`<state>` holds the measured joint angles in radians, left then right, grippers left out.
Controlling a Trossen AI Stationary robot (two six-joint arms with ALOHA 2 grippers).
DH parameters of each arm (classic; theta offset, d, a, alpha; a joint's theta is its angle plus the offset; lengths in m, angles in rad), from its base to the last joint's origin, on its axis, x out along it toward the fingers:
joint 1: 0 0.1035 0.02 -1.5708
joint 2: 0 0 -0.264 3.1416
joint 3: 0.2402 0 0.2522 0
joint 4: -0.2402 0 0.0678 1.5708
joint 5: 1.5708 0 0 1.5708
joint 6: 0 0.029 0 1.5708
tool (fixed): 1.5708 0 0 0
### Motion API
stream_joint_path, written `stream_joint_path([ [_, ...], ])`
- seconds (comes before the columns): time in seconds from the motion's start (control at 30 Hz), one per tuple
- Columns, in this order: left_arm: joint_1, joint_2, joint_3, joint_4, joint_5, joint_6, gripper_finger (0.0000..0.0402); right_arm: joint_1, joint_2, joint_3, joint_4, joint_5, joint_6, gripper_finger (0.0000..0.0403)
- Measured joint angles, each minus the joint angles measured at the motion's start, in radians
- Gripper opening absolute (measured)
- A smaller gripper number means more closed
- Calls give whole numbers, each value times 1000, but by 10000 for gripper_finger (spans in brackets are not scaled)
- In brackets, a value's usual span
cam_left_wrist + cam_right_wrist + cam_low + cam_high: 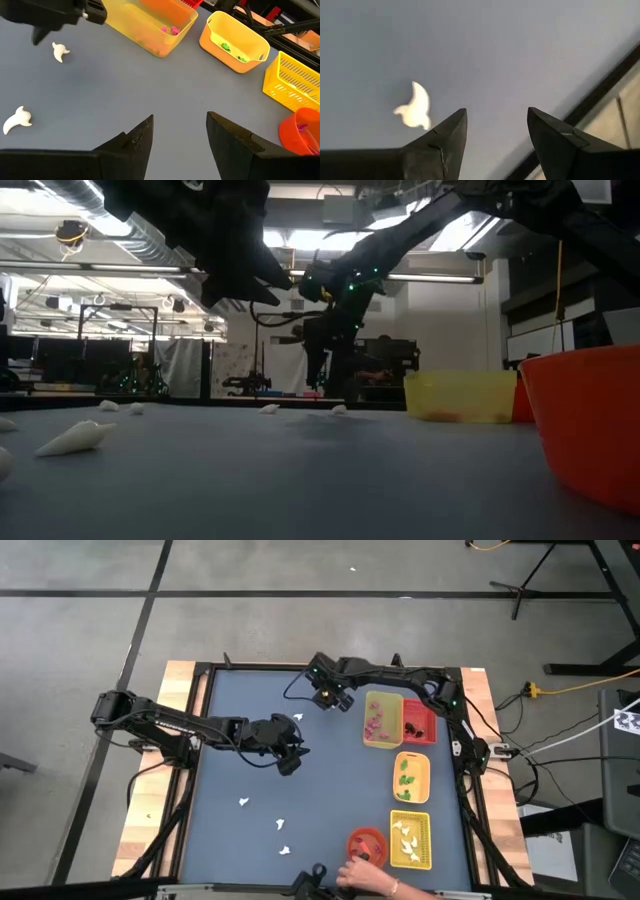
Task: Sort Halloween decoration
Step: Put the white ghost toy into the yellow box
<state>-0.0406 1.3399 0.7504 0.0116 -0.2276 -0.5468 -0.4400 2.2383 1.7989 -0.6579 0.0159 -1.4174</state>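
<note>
Both empty: right gripper (495, 137) gapes wide near a ghost (415, 107) upper middle; left gripper (179, 135) open mid-frame. Next: drop and pinch it.

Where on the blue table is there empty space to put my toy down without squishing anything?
The middle, between the left gripper and the trays, is bare. So is the far-left corner. The right side is crowded with trays, a red bowl and a person's hand. White ghosts dot the near left.

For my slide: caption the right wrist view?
Open right pincer hovering beside a white ghost on the grey table.
</note>
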Motion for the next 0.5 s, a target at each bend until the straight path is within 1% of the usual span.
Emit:
stream_joint_path([
  [0.17, 0, 0, 0, 0, 0, 0, 167, 0, 6, 0, -18, -35, 0, 209],
  [0.4, 0, 0, 0, 0, 0, 0, 167, 0, 24, -3, -103, -30, 0, 209],
  [0.5, 0, 0, 0, 0, 0, 0, 167, 0, 24, -2, -101, -29, 0, 209],
])
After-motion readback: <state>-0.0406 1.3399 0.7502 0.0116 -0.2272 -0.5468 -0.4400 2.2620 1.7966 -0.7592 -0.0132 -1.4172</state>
